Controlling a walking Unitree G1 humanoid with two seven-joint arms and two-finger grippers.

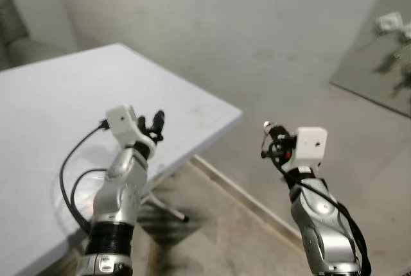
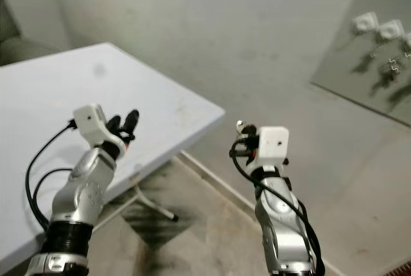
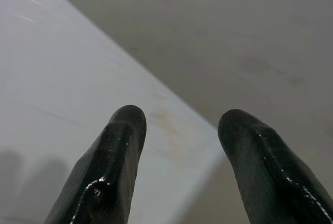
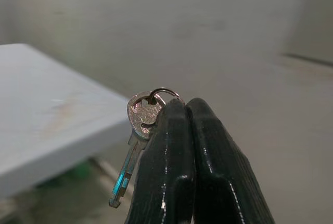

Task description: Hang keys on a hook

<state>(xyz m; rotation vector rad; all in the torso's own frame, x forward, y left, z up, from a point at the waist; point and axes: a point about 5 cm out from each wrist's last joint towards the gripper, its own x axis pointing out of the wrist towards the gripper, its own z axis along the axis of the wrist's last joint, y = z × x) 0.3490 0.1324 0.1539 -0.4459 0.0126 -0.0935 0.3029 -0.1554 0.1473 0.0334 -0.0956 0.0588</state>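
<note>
The right end effector (image 4: pixel 182 110) is clenched on a small silver key on a thin metal ring (image 4: pixel 139 130), dangling free for hooking. The left end effector (image 3: pixel 179 130) is released, idle over the white worktop (image 1: pixel 58 96). The grey wall board with hooks (image 2: pixel 372 51) is well apart.

Counts in view

One key (image 4: pixel 136 130) on one ring (image 4: pixel 165 92); two grippers, left (image 1: pixel 149 124) and right (image 4: pixel 186 107); one table (image 1: pixel 58 103); one board (image 2: pixel 372 51) with three hooks (image 2: pixel 379 29).
</note>
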